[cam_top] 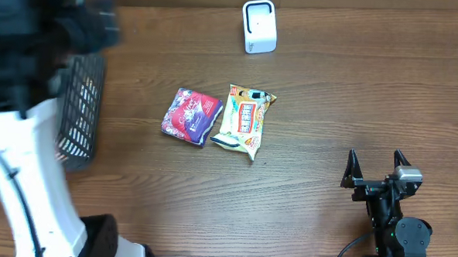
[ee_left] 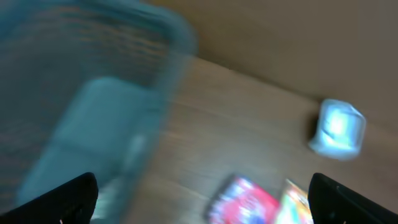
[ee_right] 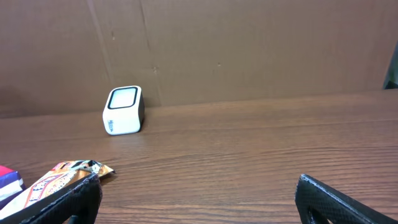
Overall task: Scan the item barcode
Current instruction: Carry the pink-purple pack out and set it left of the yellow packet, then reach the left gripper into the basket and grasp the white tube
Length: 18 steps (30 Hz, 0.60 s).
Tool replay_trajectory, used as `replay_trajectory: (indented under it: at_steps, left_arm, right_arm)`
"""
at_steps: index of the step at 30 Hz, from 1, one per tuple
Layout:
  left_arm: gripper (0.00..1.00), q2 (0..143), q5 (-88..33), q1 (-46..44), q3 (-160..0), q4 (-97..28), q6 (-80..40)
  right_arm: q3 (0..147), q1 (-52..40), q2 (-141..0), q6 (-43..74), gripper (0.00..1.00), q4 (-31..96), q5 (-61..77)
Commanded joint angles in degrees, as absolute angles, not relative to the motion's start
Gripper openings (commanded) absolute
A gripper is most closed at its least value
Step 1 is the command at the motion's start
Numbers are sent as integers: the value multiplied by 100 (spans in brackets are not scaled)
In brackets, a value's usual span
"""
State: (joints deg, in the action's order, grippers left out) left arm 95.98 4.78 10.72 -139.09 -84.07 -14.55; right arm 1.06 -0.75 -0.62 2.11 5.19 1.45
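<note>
Wooden table (cam_top: 330, 110). Mesh basket (cam_top: 81, 114) sits at its left edge. The left gripper (ee_left: 202, 202) hangs above the basket; that view is blurred, but the jaws are spread wide with nothing between them. Mid-table, side by side: yellow snack packet (cam_top: 245, 120) and red packet (cam_top: 190, 116). White scanner (cam_top: 259, 26) stands beyond them, well apart. Right gripper (cam_top: 376, 167) is parked near-right, wide open and empty.

Judged: between items. The next move calls for gripping one packet and facing its barcode to the scanner window.
</note>
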Motion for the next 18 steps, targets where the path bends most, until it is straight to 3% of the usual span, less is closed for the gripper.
replay_trajectory:
  at_steps: [1, 5, 8, 12, 14, 18]
  left_arm:
    - [100, 9590, 207, 2287, -14014, -8611, -1413]
    - [100, 9730, -631, 3651, -13684, -8790, -1457]
    - [100, 9902, -755, 4152, -13244, -8733, -1455]
    - [89, 10226, -1455, 4355, -12580, -8473, -1076]
    - [92, 10464, -2045, 4329, -12263, -8228, -582]
    - [96, 10951, -2008, 4241, -12068, -8049, -305]
  right_arm:
    - [47, -62, -16, 189, 100, 482, 115]
    - [47, -62, -16, 189, 100, 482, 115]
    - [47, -62, -16, 189, 100, 482, 115]
    - [47, -62, -16, 189, 100, 482, 115]
    - [47, -62, -16, 189, 100, 482, 115]
    - [47, -62, -16, 189, 100, 482, 113]
